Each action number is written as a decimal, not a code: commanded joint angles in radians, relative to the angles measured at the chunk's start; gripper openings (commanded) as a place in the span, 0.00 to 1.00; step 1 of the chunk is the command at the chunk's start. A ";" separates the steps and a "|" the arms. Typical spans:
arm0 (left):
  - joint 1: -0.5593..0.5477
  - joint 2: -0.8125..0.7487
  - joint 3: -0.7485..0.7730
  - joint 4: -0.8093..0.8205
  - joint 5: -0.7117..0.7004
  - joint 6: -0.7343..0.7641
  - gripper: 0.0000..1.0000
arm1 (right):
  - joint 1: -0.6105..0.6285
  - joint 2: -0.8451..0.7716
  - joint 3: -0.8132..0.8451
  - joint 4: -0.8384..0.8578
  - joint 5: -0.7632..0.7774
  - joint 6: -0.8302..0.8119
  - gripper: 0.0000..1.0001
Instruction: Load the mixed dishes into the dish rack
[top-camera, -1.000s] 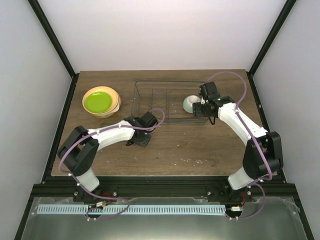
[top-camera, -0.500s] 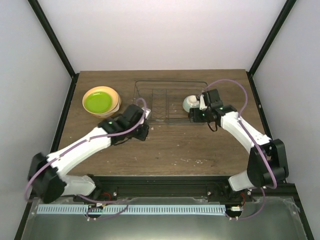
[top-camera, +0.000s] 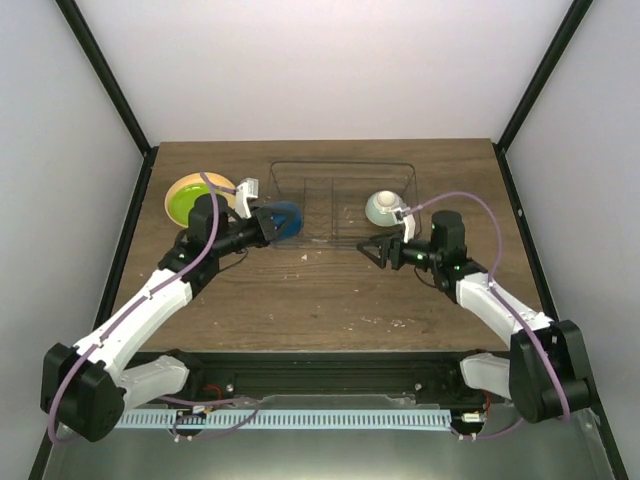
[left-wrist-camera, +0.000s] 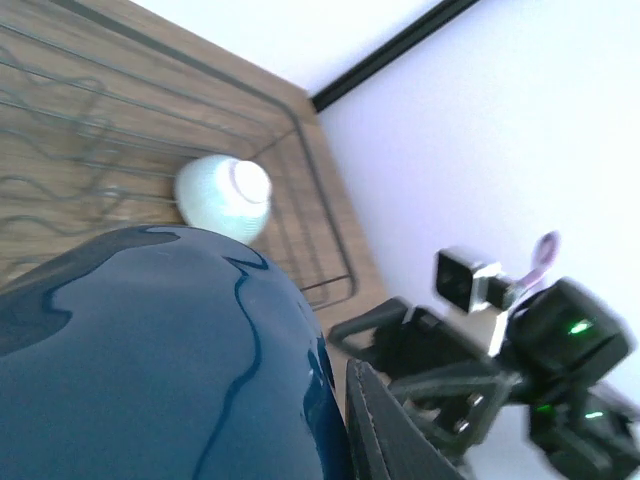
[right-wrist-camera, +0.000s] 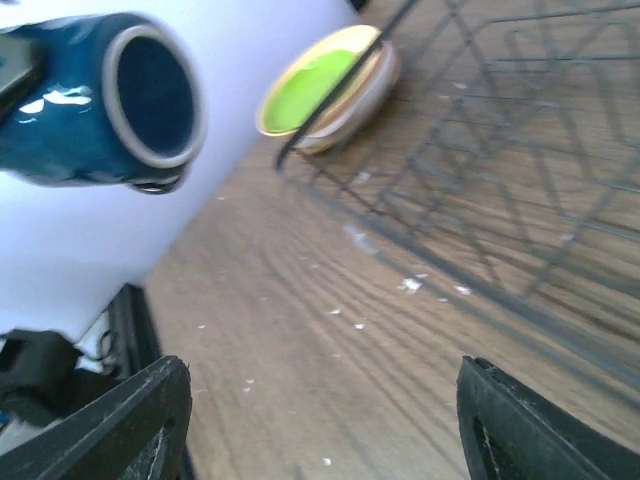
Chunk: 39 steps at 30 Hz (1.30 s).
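Note:
My left gripper (top-camera: 276, 222) is shut on the small dark blue mug (top-camera: 285, 220), held on its side in the air at the dish rack's (top-camera: 340, 165) left edge. In the left wrist view the mug (left-wrist-camera: 150, 360) fills the lower left, with one finger (left-wrist-camera: 400, 435) pressed against it. The pale mint bowl (top-camera: 381, 207) lies upside down inside the rack, at its right. My right gripper (top-camera: 374, 248) hangs open and empty just in front of the rack, facing the mug (right-wrist-camera: 100, 100). The lime-green plate (top-camera: 185, 200) tops the stack at left, partly hidden by my left arm.
The stack's peach-orange rim (right-wrist-camera: 330, 110) shows beyond the wire rack (right-wrist-camera: 500, 150) in the right wrist view. White crumbs (top-camera: 385, 322) dot the brown table (top-camera: 330, 300). Black frame posts rise at the table's back corners.
My left arm has lifted the mug off the table and swung it up by the rack's left edge. My right gripper has drawn back out of the rack, leaving the bowl there.

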 joint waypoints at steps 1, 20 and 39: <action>0.004 0.027 -0.068 0.529 0.144 -0.313 0.00 | 0.007 -0.026 -0.120 0.457 -0.230 0.157 0.74; -0.087 0.076 -0.262 1.163 0.061 -0.839 0.00 | 0.164 0.257 -0.175 1.111 -0.262 0.348 0.70; -0.158 0.137 -0.298 1.214 0.019 -0.829 0.00 | 0.248 0.372 -0.053 1.174 -0.275 0.379 0.59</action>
